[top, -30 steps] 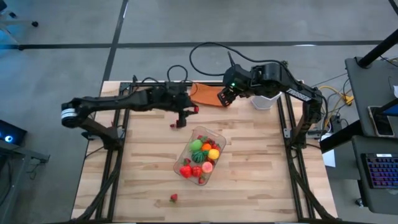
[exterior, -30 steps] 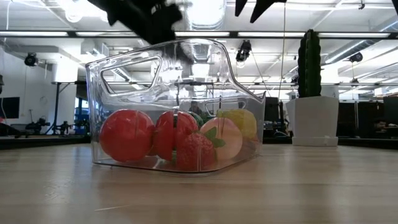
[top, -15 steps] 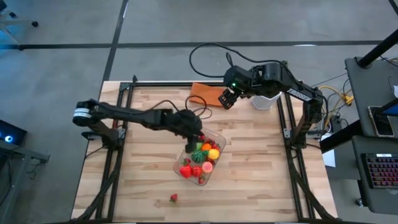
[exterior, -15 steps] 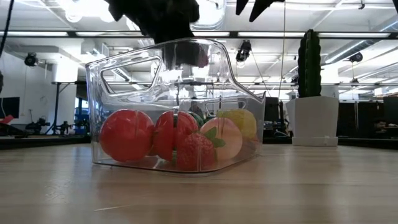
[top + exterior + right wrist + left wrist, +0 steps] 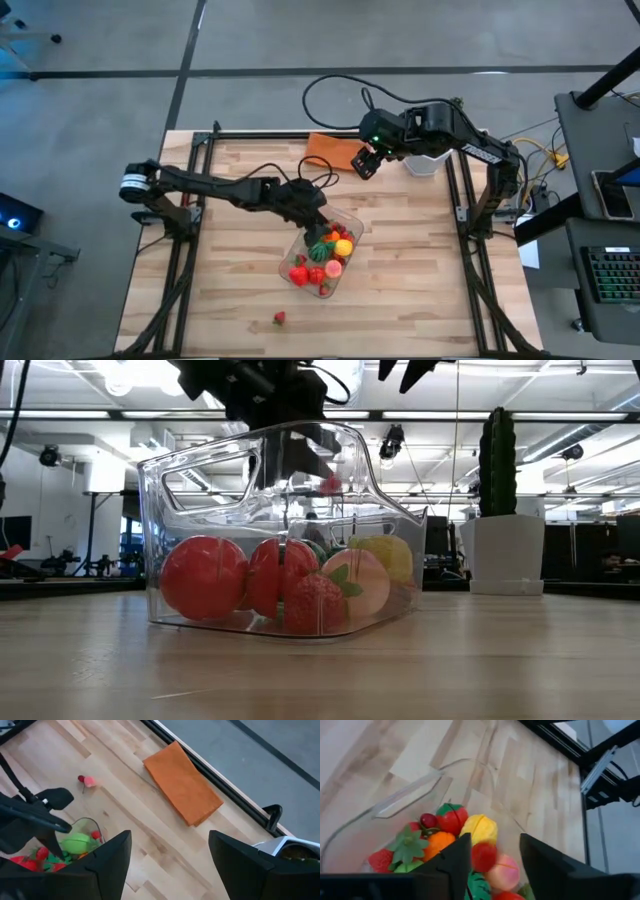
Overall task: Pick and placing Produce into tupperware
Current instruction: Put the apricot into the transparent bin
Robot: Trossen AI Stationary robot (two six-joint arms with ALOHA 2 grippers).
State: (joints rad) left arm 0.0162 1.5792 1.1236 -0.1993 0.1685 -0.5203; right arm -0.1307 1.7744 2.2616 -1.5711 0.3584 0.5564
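Wooden worktop (image 5: pixel 220 280) slats carried the tupperware (image 5: pixel 321 251), heaped with produce (image 5: pixel 322 255). Left fingers (image 5: pixel 492 852) hung above its upper end, parted, a small red piece (image 5: pixel 483 856) loose between them. Right fingers (image 5: pixel 167 850) stood released, high over the orange cloth (image 5: pixel 182 782) beyond them.

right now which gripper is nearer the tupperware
Left. The left gripper is over the tupperware at its far end, jaws parted around a small red piece. The right gripper hangs well off, near the orange cloth.
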